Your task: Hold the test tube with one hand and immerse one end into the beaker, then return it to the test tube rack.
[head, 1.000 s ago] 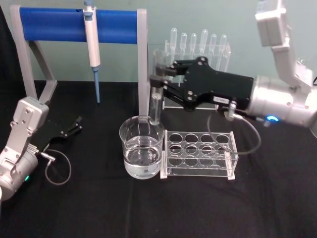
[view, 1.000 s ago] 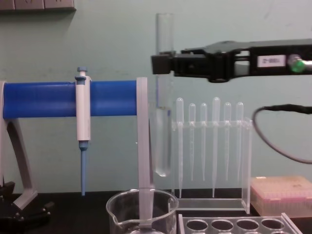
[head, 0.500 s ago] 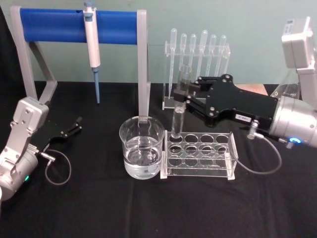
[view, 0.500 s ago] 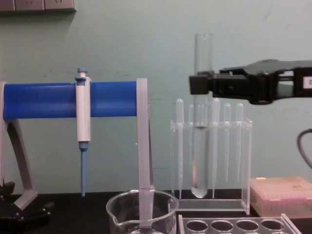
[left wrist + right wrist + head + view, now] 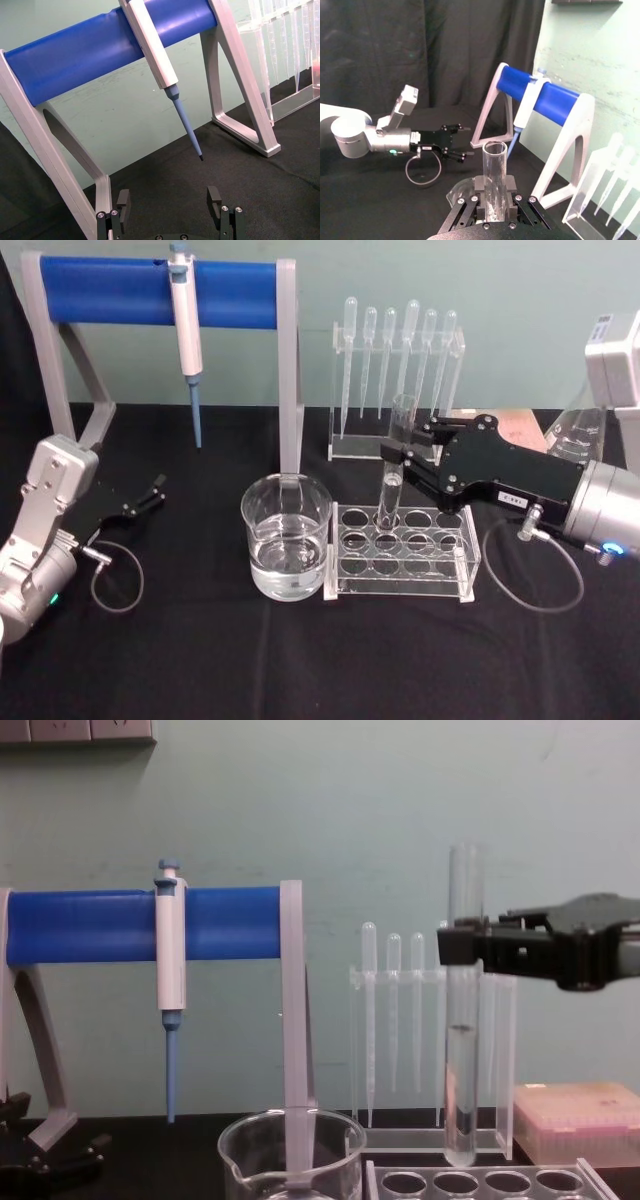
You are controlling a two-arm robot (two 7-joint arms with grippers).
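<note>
The test tube (image 5: 396,455) hangs upright in my right gripper (image 5: 402,456), which is shut on its upper part. Its round bottom hovers just above the back row of the clear rack (image 5: 400,585). In the chest view the test tube (image 5: 462,1060) ends just over the rack's top (image 5: 372,1178), held by the right gripper (image 5: 462,946). The right wrist view shows the tube's open rim (image 5: 495,148) above the closed fingers (image 5: 469,204). The beaker (image 5: 262,530), part full of water, stands left of the rack, apart from the tube. My left gripper (image 5: 152,492) hovers open above the table at the far left.
A grey stand with a blue bar (image 5: 110,290) holds a blue-tipped pipette (image 5: 186,320) behind the beaker. A clear holder of thin plastic pipettes (image 5: 398,340) stands behind the rack. A pink box (image 5: 580,1120) and a flask (image 5: 575,435) sit at the right.
My right gripper has carried the test tube from above the beaker to the right and down, so that it now hangs over the rack. The left arm has not moved.
</note>
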